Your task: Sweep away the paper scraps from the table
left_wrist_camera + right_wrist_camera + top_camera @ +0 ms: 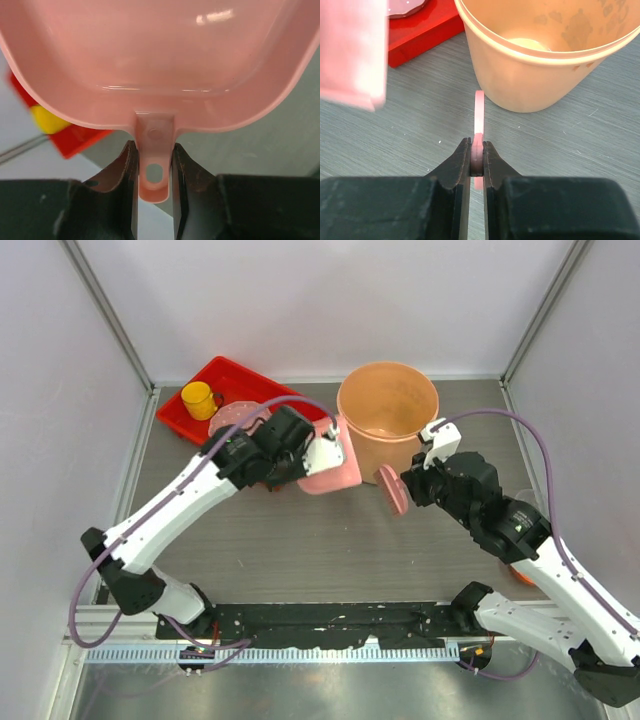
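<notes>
Two-handed beside bucket (530, 80): clamps dustpan (160, 50) by its tab in left gripper (154, 155), pinches brush (479, 115) in right gripper (477, 150); risks thin tab pivoting, dustpan knocking bucket over.

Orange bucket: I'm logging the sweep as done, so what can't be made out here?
- Bucket floor: top external, too small; right wrist, cut off by the top edge.
- Table under the left arm: top external, hidden by it.
- Pink tool in the right gripper: right wrist, edge-on, shape unreadable.
</notes>
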You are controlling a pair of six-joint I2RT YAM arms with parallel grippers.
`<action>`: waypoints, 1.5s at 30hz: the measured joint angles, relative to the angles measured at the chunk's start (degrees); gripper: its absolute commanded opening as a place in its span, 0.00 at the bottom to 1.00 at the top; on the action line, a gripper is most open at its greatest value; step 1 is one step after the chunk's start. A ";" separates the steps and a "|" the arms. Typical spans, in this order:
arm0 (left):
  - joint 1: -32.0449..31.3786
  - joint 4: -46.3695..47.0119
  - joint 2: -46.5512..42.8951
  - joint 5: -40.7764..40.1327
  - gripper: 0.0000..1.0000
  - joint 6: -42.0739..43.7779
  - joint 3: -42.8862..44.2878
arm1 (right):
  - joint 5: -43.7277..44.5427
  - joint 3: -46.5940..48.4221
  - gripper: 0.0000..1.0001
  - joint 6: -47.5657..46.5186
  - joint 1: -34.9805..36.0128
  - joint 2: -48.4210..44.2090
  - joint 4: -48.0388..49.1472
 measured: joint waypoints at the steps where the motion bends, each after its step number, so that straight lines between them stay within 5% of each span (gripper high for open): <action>1: -0.04 -2.10 -0.04 2.45 0.00 -0.98 -3.32 | 0.00 0.00 0.01 -0.02 0.00 0.20 0.02; 8: -0.13 -6.86 0.04 14.56 0.00 -2.95 -22.64 | -0.11 0.00 0.01 -0.90 0.00 0.61 0.28; 17: -0.13 1.49 2.32 26.86 0.00 -2.75 -32.46 | -0.15 0.00 0.01 -1.05 0.00 0.85 0.50; 29: -0.22 15.37 13.75 25.00 0.00 -3.39 -37.48 | -0.13 0.00 0.01 -1.07 0.00 0.85 0.48; 36: -0.22 18.71 14.62 23.63 0.35 -3.23 -37.64 | -0.15 0.00 0.01 -1.25 0.00 0.85 0.46; 45: -0.22 17.68 14.12 23.15 0.58 -2.23 -36.85 | -2.64 -1.01 0.01 -1.03 0.00 0.90 2.32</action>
